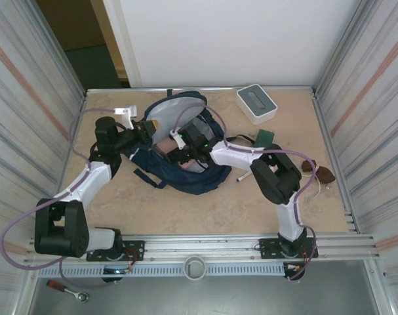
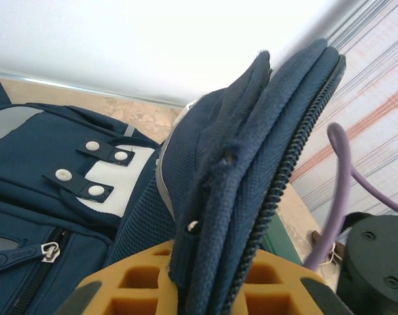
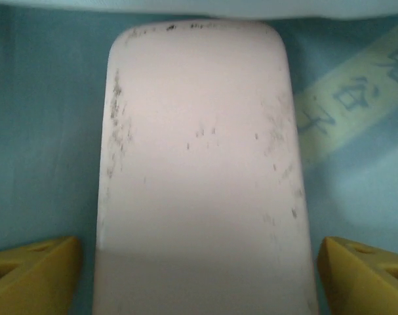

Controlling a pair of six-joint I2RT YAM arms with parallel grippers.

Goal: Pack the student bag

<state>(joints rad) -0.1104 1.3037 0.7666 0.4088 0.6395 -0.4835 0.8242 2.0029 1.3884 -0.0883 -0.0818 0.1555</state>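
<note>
1. Between the left pincer's (image 2: 208, 289) yellow fingers (image 2: 139, 282) stands the zippered rim of the large navy-blue fabric student bag (image 2: 264, 144), clamped upright; this pincer is closed on it.
2. Left of that pincer, the left wrist view resolves a white patch with snap-button tabs (image 2: 94, 164), too small to read from overhead.
3. From overhead, the student bag (image 1: 185, 178) lies on the beige table (image 1: 218, 210) between both arms, with the left pincer (image 1: 146, 129) at its mouth's rim and the right pincer (image 1: 178, 146) inside the mouth.
4. The right wrist view supplies the interior: the right pincer (image 3: 199, 269) stands wide open, gripping nothing. A pale pink, scuffed, round-ended oblong item (image 3: 199, 164) lies between and ahead of its fingertips on a blue-green surface with a yellow printed band.
5. Beyond the right pincer, a white rectangular box (image 1: 256, 104) sits well apart from the bag.
</note>
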